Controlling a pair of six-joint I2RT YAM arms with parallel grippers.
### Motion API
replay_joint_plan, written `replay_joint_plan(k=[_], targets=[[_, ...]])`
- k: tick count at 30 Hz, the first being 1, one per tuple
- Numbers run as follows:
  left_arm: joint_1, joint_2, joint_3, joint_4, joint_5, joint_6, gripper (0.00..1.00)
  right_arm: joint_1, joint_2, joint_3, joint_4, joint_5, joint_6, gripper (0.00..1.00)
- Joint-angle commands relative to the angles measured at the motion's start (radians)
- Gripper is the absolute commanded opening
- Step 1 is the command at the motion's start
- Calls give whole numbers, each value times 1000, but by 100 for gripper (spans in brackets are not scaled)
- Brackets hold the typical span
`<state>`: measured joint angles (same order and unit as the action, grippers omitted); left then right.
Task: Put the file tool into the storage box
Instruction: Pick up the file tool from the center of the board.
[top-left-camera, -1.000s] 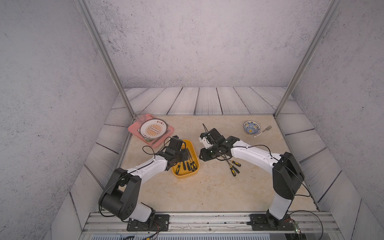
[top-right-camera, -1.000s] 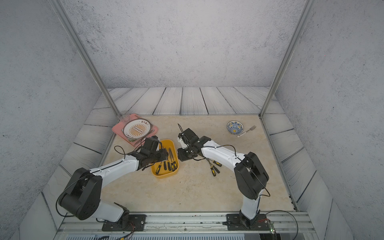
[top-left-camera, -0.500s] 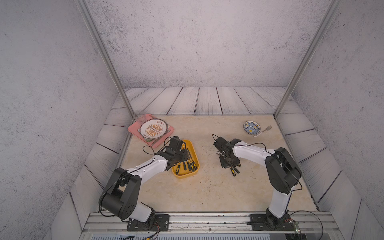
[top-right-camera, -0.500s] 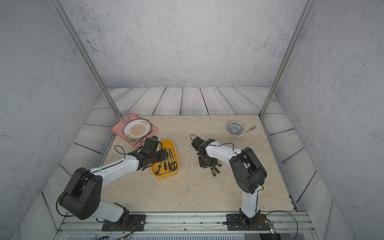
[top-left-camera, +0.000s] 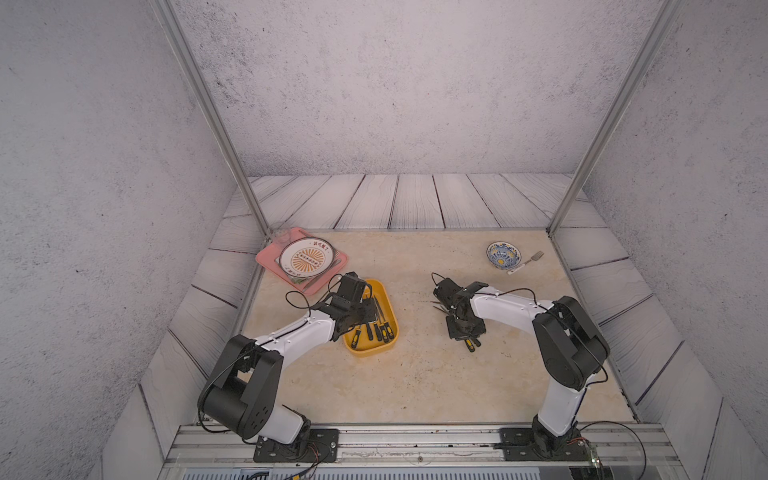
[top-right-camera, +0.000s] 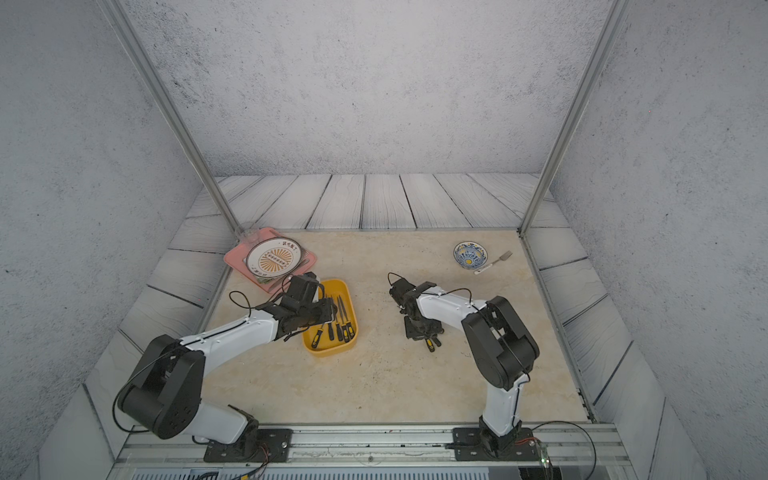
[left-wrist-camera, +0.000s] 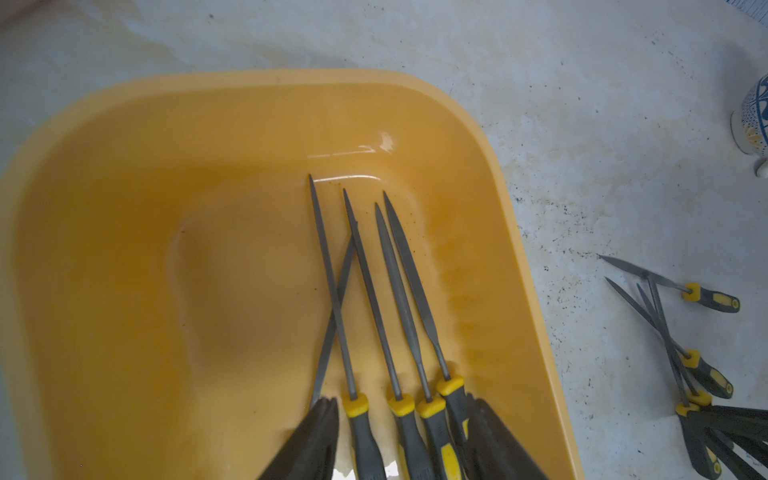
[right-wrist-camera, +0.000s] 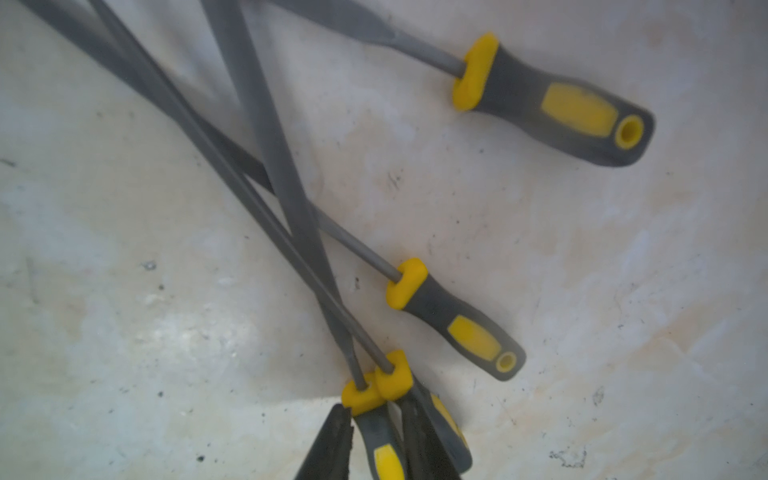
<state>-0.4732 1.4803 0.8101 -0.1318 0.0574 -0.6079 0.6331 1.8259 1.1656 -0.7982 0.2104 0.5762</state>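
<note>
Yellow storage box on beige table, near the left arm, files lying inside. Over their handles the left gripper hangs, jaws apart. Narrow-set right gripper flanks one file handle among loose files; actual grip unclear.

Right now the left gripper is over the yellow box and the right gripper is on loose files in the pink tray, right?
No: the loose files lie on the tabletop, not in the pink tray, as the right wrist view shows. Left gripper over the yellow box, right gripper on the files: correct.
</note>
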Motion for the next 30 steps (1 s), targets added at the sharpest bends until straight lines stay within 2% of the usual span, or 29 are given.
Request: replay_joint_plan(k=[1,9,24,26,30], targets=[[1,11,23,-12,5,1,54,0,64,-59,17,-160,19,25],[1,7,21,-18,-1,3,54,-1,72,-96,19,-224,13,26],[1,14,21,-14,6,-6,54,2,23,-182,29,-247,27,26],[1,14,21,-12,9,-6,54,4,26,-176,38,-247,25,24],[1,14,22,4,35,-4,55,6,0,-150,100,-283,10,10]])
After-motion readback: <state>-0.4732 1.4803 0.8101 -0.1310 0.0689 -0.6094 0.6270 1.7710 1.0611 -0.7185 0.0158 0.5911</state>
